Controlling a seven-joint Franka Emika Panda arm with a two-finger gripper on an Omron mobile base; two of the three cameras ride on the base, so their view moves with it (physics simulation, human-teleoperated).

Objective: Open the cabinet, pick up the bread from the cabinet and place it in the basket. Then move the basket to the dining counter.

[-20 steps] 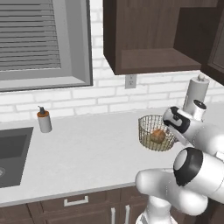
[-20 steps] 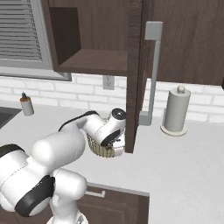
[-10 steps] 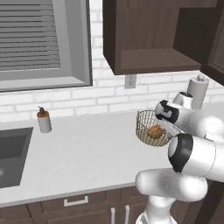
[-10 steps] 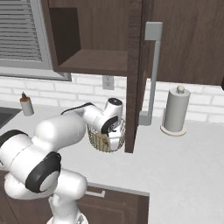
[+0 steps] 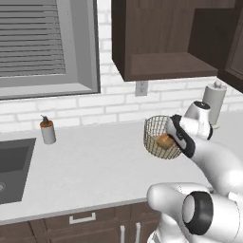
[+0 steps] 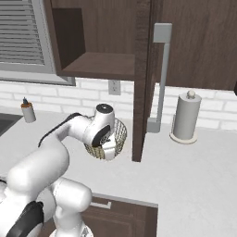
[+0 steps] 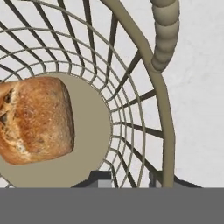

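- Basket (image 5: 159,137): round, tan wire mesh, beige solid base; held up clear of the grey-white worktop (image 5: 95,166), tipped slightly, just below and in front of the cabinet's open shelf.
- Contents of basket: one bread (image 5: 164,141) roll, golden-brown, resting on the base. In the hand view the bread (image 7: 35,118) lies toward one side of the base disc, touching it, with the mesh wall of the basket (image 7: 131,109) rising around it.
- Rim handle (image 7: 165,33): ribbed, arched over the rim, directly ahead of the hand in the hand view.
- Gripper (image 5: 176,135): set at the basket's rim on the side away from the sink. Finger tips (image 7: 99,178) seen straddling the wire wall, one inside and one outside; jaws closed onto the basket's rim and bearing its weight.
- In the right base view the gripper (image 6: 107,147) sits in front of the basket (image 6: 118,134), hiding much of it.
- Cabinet (image 5: 161,38): door swung fully open, interior shelf bare wood. Door (image 6: 143,78) seen edge-on in the right base view, long silver bar handle (image 6: 161,78) beside it, basket just beside the door's lower edge.
- Paper towel roll (image 6: 186,115): upright on the worktop, beyond the cabinet door from the basket, well apart.
- Soap dispenser (image 5: 47,129): upright by the brick wall, between sink (image 5: 12,163) and basket, nearer the sink.
- Wall outlet (image 5: 141,88): on the brick wall just under the cabinet, behind the basket.
- Window blind (image 5: 33,38): above the sink, far side from the cabinet.
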